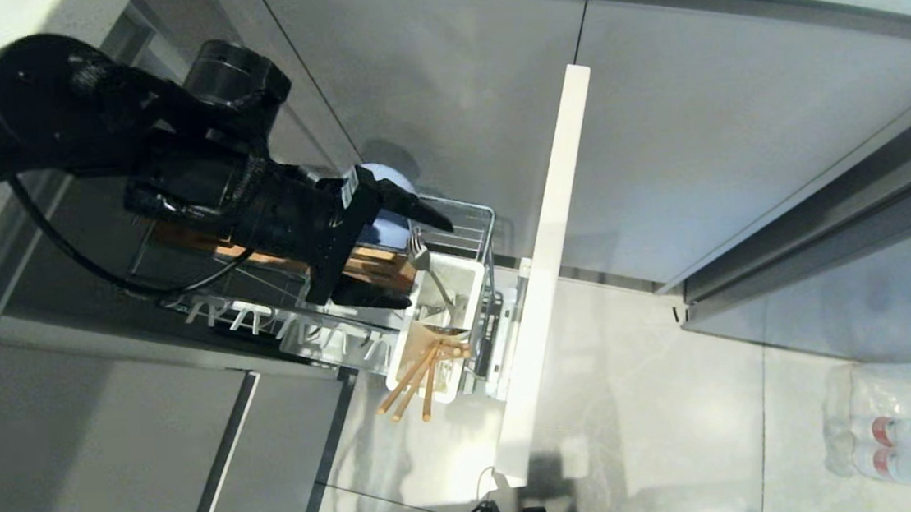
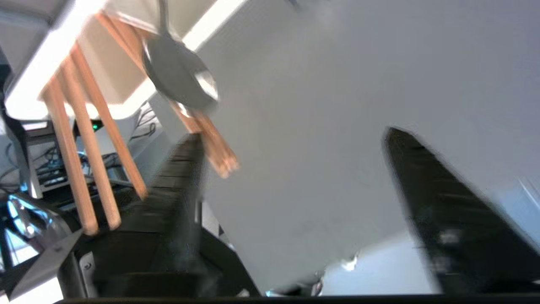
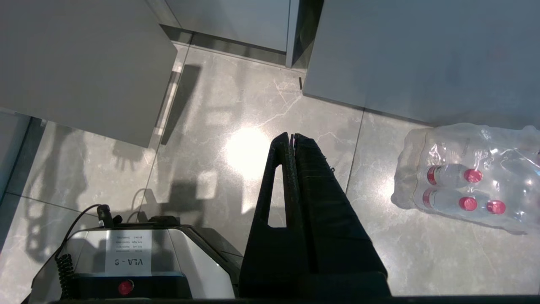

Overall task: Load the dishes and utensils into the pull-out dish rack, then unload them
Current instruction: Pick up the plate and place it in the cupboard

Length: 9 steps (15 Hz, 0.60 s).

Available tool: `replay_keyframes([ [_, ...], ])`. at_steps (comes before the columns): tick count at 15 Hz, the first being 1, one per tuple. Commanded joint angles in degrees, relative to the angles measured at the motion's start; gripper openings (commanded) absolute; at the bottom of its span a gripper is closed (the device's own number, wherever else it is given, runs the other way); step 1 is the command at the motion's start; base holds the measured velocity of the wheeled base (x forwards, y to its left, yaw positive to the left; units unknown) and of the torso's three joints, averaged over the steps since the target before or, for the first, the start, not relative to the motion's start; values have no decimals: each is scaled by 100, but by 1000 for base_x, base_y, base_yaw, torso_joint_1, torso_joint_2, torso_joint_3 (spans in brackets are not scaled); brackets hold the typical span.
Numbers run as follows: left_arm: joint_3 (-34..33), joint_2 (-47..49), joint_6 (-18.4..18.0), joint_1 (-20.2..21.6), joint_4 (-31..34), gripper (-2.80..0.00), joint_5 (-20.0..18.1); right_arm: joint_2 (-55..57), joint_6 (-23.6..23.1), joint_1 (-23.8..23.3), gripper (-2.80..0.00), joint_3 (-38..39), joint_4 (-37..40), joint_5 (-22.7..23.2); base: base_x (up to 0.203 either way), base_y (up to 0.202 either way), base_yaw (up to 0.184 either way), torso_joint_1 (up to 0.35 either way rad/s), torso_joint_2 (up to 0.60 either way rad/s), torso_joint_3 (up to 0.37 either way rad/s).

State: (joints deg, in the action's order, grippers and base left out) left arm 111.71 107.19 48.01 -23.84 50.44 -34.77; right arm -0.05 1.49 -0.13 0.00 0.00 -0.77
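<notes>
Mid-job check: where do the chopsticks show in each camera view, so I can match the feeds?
Head view: the chopsticks stick out of the white utensil cup at the rack's near end, low centre.
Left wrist view: chopsticks in the left part, fanning out of the same cup, beside one finger of the open left end effector.
Right wrist view: not in it.
Shared landmark: the utensil cup, in the head and left wrist views.

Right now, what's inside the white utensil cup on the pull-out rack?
The white utensil cup holds wooden chopsticks leaning out of one end and a metal fork at the other. Their lower ends are hidden inside the cup.
</notes>
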Motion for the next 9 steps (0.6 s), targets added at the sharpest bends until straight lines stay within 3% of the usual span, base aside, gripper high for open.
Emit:
replay_keyframes([
  [1,-1,-366,31,-34,53,-280,-21,5,5,5,-280,0,0,-2,0,0,0,0,0,0],
  [9,-1,-1590,45,-430,313,-280,-21,5,1,5,-280,0,0,-2,0,0,0,0,0,0],
])
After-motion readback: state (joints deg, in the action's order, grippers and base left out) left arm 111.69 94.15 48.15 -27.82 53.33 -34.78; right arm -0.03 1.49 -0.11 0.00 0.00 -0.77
